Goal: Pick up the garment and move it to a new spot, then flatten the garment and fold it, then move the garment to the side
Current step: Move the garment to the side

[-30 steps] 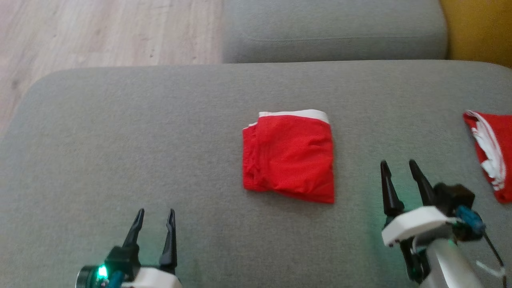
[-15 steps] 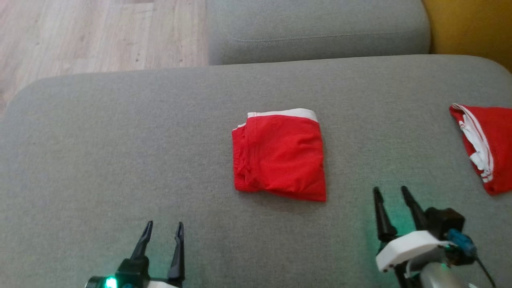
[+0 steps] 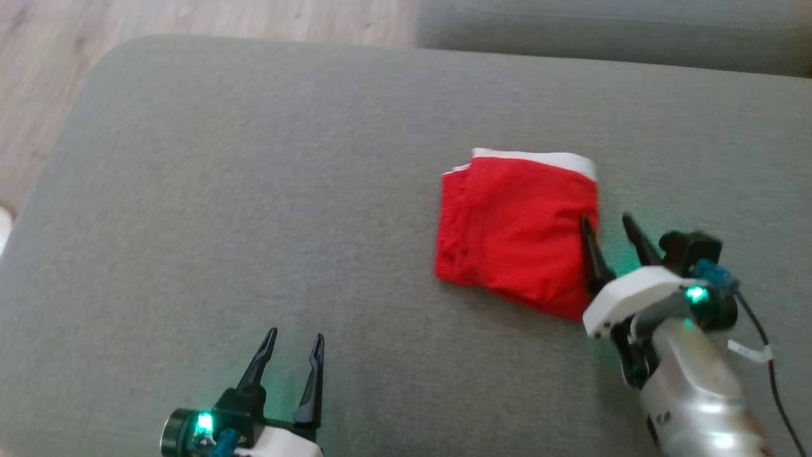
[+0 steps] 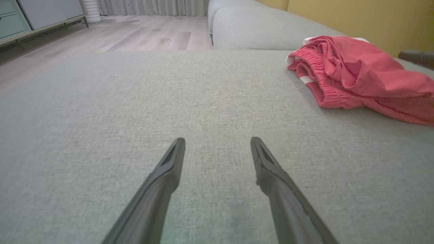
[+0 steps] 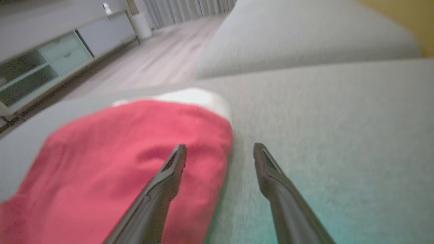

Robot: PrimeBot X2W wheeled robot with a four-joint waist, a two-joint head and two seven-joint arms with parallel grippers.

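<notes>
Two steps look done — the red garment (image 3: 514, 235) lies folded right of centre. Moving it aside seems left: the right gripper (image 3: 604, 219), spread, straddles its right edge; the left gripper (image 3: 296, 334), spread, hangs lower left.

One finger of the right gripper (image 3: 604, 218) crosses the red garment (image 3: 514, 235)'s right edge and hides a strip of it; whether it touches the cloth cannot be told. The right wrist view is smeared throughout, and there the garment runs off the left and bottom edges. In the left wrist view the garment is cut at the right edge, and a dark shape (image 4: 417, 57) just behind it is too clipped to name. Far left of the garment, a pale scrap (image 3: 3, 228) is equally unreadable.
</notes>
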